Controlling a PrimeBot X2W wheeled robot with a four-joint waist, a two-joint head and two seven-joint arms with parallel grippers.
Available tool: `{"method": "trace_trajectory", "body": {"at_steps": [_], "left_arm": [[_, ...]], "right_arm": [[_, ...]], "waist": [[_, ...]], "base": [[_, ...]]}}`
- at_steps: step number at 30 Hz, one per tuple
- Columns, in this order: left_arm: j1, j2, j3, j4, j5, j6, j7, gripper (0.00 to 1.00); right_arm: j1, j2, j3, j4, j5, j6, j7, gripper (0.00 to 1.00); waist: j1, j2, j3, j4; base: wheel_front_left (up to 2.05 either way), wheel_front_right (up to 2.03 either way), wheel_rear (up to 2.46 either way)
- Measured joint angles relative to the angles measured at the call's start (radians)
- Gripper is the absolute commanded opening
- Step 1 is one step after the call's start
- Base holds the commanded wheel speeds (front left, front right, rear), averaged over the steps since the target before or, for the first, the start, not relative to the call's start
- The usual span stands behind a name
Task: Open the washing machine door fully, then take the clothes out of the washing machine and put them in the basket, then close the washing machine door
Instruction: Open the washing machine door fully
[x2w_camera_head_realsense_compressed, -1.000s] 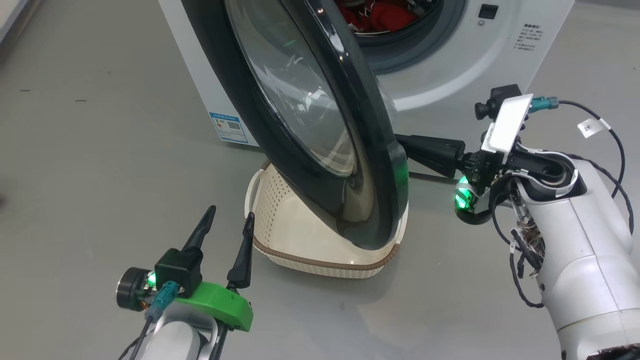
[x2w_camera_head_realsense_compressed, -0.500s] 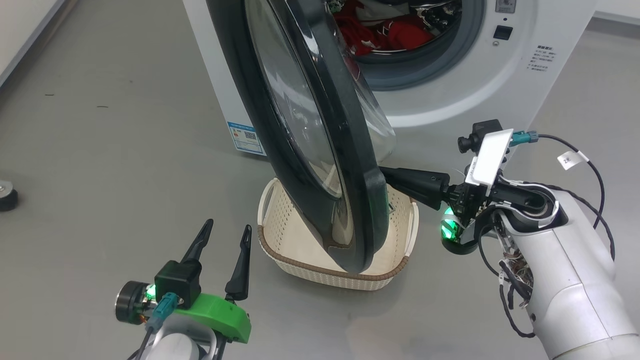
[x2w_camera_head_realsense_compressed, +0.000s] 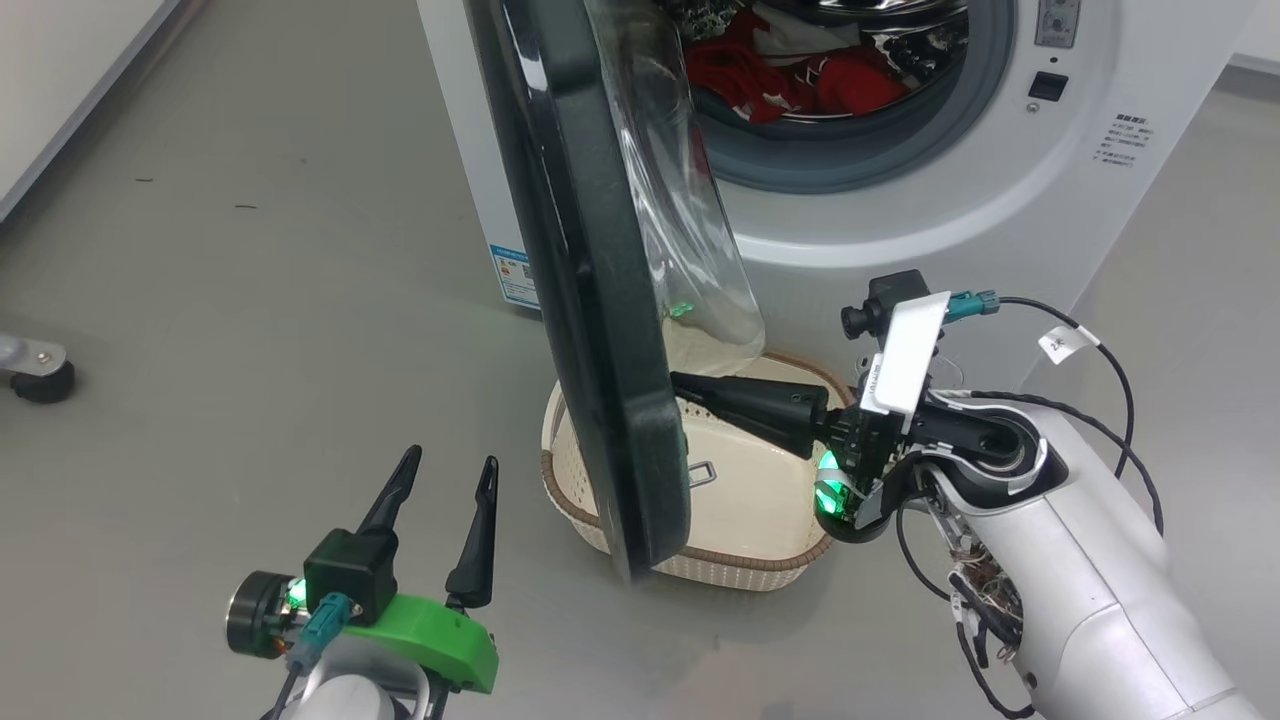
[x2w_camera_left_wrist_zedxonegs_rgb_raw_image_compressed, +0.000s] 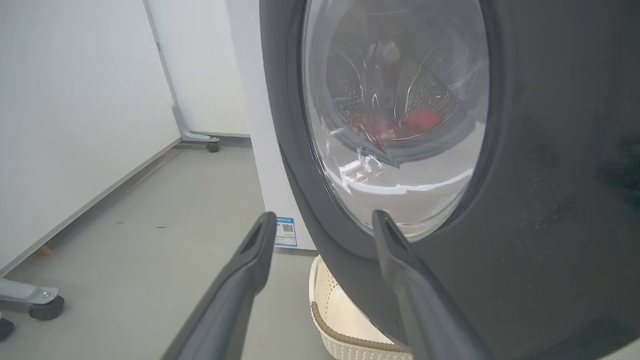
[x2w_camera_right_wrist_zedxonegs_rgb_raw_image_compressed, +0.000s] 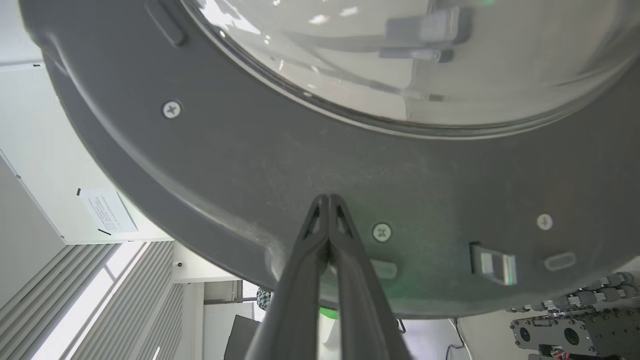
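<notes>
Swinging wider, the washing machine door (x2w_camera_head_realsense_compressed: 590, 300) is yielding as the right pincer (x2w_camera_right_wrist_zedxonegs_rgb_raw_image_compressed: 327, 200), pressed together, is pushing its inner face; the left pincer (x2w_camera_head_realsense_compressed: 449, 460) is hovering spread.

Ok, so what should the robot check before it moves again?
1. The washing machine door fully open: not ok, it stands only partway out.
2. The right gripper shut, tips on the door's inner face: ok.
3. The left gripper open and empty: ok.
4. The basket free for dropping things in: not ok, the door hangs over it.
5. The clothes waiting inside the washing machine: ok.
</notes>
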Motion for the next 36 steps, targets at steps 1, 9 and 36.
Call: {"method": "trace_trajectory", "body": {"at_steps": [1, 9, 36], "left_arm": [[0.004, 0.0, 0.004, -0.001, 0.0, 0.0, 0.0, 1.0], [0.009, 0.001, 0.009, -0.007, 0.0, 0.0, 0.0, 1.0], [0.026, 0.001, 0.046, -0.024, 0.003, 0.016, 0.0, 1.0]], "right_arm": [[0.0, 0.0, 0.015, -0.006, 0.001, 0.0, -0.008, 0.0], [0.005, 0.0, 0.089, -0.04, 0.027, 0.0, -0.071, 0.0], [0.115, 0.001, -0.096, -0.157, 0.037, 0.0, -0.351, 0.0]], "waist": [[0.0001, 0.0, 0.0, 0.001], [0.0, 0.0, 0.003, 0.011], [0.0, 0.0, 0.013, -0.037]], "base": [[0.0, 0.0, 0.0], [0.0, 0.0, 0.0], [0.0, 0.0, 0.0]]}}
